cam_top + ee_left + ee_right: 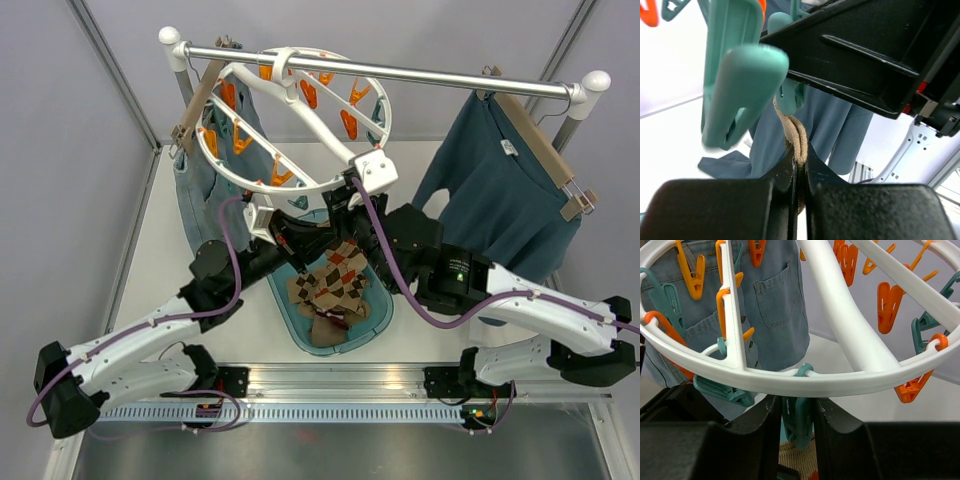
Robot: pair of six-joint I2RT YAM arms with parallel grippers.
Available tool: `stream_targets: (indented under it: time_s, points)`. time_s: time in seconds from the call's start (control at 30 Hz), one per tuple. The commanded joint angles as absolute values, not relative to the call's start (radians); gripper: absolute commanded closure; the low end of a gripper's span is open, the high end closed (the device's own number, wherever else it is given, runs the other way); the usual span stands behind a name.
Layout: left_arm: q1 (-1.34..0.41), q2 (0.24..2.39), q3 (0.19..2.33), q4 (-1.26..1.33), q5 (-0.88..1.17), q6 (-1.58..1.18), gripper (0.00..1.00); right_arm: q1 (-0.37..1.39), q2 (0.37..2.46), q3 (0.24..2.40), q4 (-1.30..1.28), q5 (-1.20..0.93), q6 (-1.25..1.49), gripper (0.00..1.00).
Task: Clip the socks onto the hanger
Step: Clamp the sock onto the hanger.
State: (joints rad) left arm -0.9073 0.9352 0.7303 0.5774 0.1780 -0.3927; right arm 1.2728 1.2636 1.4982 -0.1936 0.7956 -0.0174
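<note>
A white table stood inside pale grey walls, with a metal rail across its far side. Blue-grey jeans hung from the rail on the left and teal trousers on the right. Between them hung the round white hanger, tilted and ringed with orange and teal pins. Below it a teal basin held the remaining socks in a heap. Both arms reached up under the ring's near edge. The left gripper was pinched tight on the folded tan edge of one sock, raised just beneath a clip. The right gripper pressed its fingers on both sides of a teal clothespin that hung from the rim.
</note>
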Motion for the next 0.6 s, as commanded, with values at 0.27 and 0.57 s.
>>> stream_targets:
  time_s: [0.27, 0.57]
  points:
    - [-0.914, 0.945, 0.792, 0.606, 0.129, -0.354, 0.98, 1.279, 1.261, 1.514, -0.203, 0.841, -0.034, 0.99]
    - [-0.916, 0.945, 0.801, 0.612, 0.132, -0.356, 0.98, 1.279, 1.262, 1.505, -0.202, 0.851, -0.034, 1.0]
